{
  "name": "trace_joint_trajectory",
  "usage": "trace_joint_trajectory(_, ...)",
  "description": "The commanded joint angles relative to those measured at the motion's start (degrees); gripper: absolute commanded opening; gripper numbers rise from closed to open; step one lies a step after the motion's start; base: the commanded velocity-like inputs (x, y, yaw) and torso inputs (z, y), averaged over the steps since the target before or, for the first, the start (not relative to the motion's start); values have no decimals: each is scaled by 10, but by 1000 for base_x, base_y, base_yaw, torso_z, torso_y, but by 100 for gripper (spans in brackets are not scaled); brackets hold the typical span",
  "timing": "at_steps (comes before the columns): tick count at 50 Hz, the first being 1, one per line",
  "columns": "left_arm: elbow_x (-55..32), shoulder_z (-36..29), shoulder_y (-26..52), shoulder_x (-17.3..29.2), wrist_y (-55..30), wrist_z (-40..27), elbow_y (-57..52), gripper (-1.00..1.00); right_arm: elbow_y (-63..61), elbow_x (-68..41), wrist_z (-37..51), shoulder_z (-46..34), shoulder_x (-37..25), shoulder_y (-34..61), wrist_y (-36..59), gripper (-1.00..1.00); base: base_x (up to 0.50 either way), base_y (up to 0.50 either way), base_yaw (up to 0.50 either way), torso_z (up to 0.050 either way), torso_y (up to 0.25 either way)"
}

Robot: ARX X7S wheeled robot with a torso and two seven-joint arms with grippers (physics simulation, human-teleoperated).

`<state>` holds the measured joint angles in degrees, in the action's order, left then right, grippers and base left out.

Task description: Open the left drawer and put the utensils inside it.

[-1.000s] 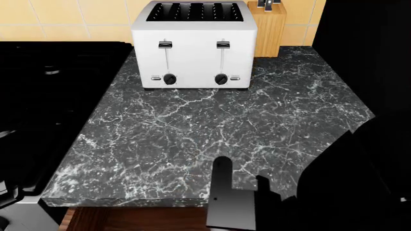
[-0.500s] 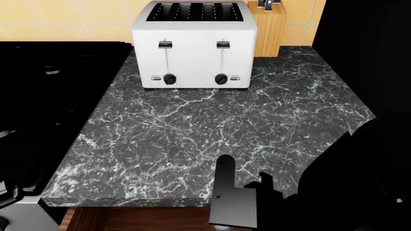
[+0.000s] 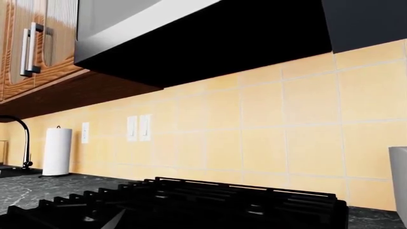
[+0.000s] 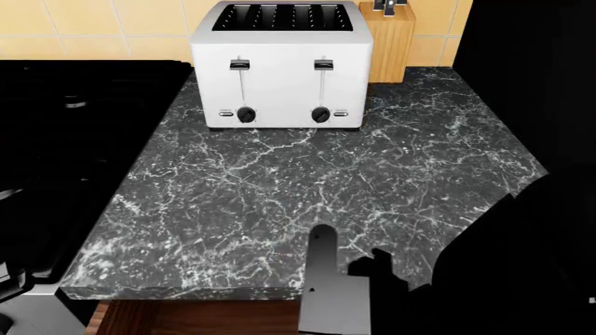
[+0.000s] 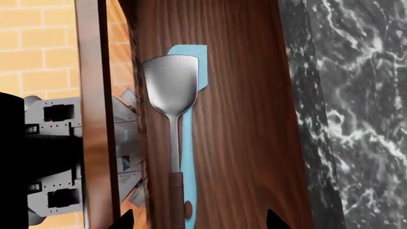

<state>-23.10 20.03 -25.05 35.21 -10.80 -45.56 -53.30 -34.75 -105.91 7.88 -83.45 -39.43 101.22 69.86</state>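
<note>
No writing can be read anywhere. In the right wrist view the reddish-brown wooden drawer [image 5: 241,119] stands open beside the black marble countertop [image 5: 356,95]. Inside lies the silver-grey metal spatula with a brown wooden handle [image 5: 171,114], resting on top of the light-blue spatula [image 5: 190,95], which it mostly hides; both handles are cut off at the picture's edge. The right gripper [image 5: 197,220] shows only two dark fingertips, spread apart and holding nothing. The left gripper is unseen. A white four-slot toaster [image 4: 281,66] and tan knife block [image 4: 391,38] stand at the countertop's back edge.

Wood-grained drawer [image 5: 241,119], brushed-metal spatula [image 5: 170,90], marbled countertop [image 4: 308,188].
</note>
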Motion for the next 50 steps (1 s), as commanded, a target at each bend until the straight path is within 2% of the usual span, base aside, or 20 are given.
trace_joint_trajectory(1,-1,2,-3,0,2,-1,0,100,-17,-24,12,17,4,18,-18,100,0,0,0,0,0)
trace_joint_trajectory(22,-3,4,-4,1,5,-1,1,100,-21,-73,38,49,-16,93,-23,100,0,0,0,0,0)
trace_joint_trajectory(34,-3,4,-5,2,5,-3,0,100,14,-7,62,80,-26,105,-48,100,0,0,0,0,0)
trace_joint_trajectory(50,-4,5,-6,4,4,-5,-3,100,33,20,73,107,-36,111,-76,100,0,0,0,0,0)
